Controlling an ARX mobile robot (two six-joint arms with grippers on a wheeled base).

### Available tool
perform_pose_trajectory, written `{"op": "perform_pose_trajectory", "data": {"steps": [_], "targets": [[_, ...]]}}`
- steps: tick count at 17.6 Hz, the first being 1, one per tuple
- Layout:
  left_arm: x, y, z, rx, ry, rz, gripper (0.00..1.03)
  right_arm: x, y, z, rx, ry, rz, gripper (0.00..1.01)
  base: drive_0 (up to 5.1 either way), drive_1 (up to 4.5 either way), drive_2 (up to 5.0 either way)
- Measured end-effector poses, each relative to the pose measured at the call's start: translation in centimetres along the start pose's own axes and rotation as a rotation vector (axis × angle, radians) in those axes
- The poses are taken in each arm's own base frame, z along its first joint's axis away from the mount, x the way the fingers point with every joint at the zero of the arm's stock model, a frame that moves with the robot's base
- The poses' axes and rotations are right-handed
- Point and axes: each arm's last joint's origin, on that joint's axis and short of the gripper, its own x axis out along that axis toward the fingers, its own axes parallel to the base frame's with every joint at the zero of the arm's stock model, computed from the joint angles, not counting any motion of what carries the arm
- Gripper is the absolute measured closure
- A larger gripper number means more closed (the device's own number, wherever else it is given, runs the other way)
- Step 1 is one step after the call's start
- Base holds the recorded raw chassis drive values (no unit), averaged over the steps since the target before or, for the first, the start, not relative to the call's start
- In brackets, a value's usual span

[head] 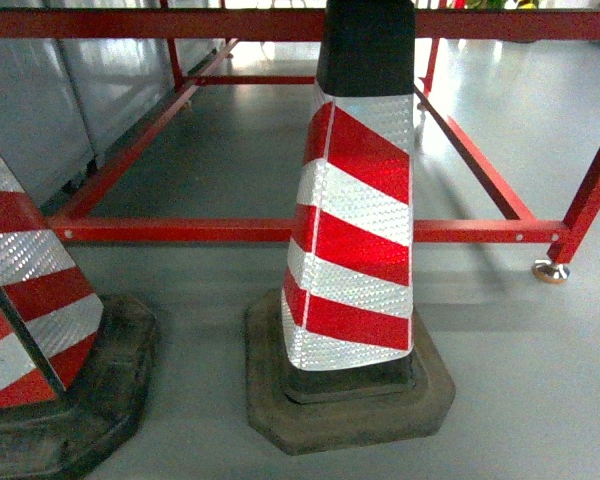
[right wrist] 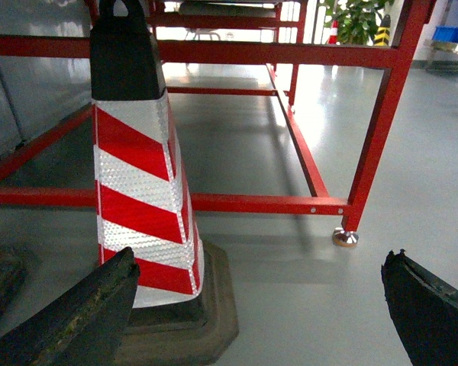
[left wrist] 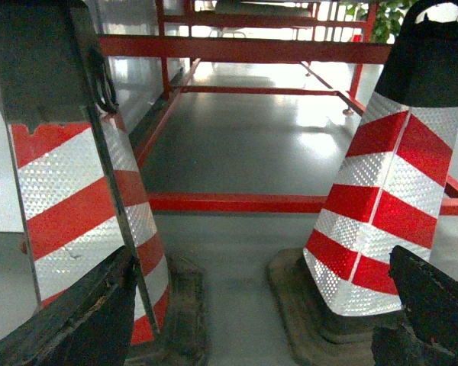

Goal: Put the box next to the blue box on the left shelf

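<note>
- Facing you, the red frame (head: 280, 230) spans the grey floor (head: 540, 380); no crate or roller shelf shows, so you cannot judge direction or nearer arm
- Two striped cones (head: 355, 220) stand before its bottom rail
- Left gripper (left wrist: 252, 320) and right gripper (right wrist: 259, 305) hang wide, holding nothing

In front of me the nearer cone (head: 355, 215) wears slanted red and silvery-white reflective bands, with a black cap and a dull grey-black base. The second cone (head: 30, 290) at my left carries the same red and white stripes on a dark base. The tubular frame (head: 280, 230) behind them is bright red. The floor (head: 540, 380) is plain glossy grey. My tool fingers (right wrist: 69, 316) look worn black.
</note>
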Motion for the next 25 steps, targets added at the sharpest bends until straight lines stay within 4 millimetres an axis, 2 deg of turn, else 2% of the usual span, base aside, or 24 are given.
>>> {"op": "perform_pose_trajectory", "data": {"steps": [25], "targets": [[0.00, 0.00, 0.00, 0.005, 0.000, 0.001, 0.05, 0.00, -0.01, 0.01, -0.001, -0.002, -0.004, 0.03, 0.0, 0.00, 0.0]]}}
